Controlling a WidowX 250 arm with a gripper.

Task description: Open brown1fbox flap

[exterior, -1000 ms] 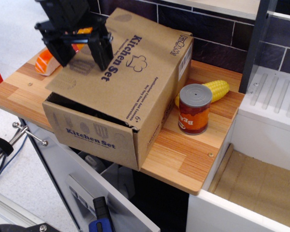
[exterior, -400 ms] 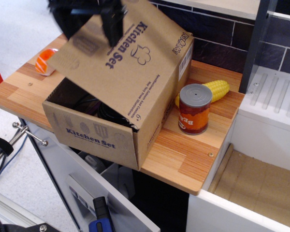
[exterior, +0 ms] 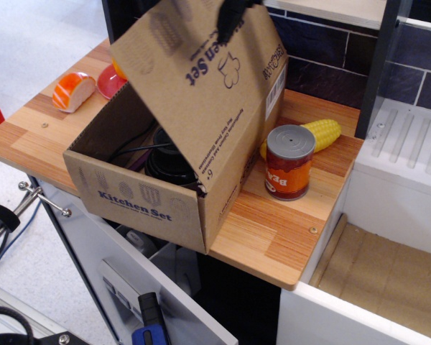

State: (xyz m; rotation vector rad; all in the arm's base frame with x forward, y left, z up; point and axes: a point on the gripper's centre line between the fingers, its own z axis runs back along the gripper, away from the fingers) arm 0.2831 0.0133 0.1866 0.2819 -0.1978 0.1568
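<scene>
**Operator:** Where does the overhead camera put the box?

**Observer:** Your large brown corrugated cardboard carton printed "Kitchen Set" sits at the front edge of the wooden desk, overhanging it slightly toward the front-left corner. Its wide brown top flap with the dark-blue lettering and chef-hat logo stands steeply raised, hinged along the carton's right side, so the dark contents inside show.

**Operator:** And the claw?

**Observer:** Your black gripper is at the flap's upper free edge, mostly cut off by the top of the frame. It seems to be what props the panel up, since nothing else supports it, but you cannot tell from here whether the fingers are clamped on the cardboard or merely pressing against it.

**Operator:** Anything in the flap's way?

**Observer:** The orange-labelled tin can with a grey lid and the yellow corn cob stand just beside the carton's right wall, toward the back-right corner. If you swing the flap fully over, I judge it could come down on them. The orange-and-white slice near the back-left corner is well apart.
</scene>
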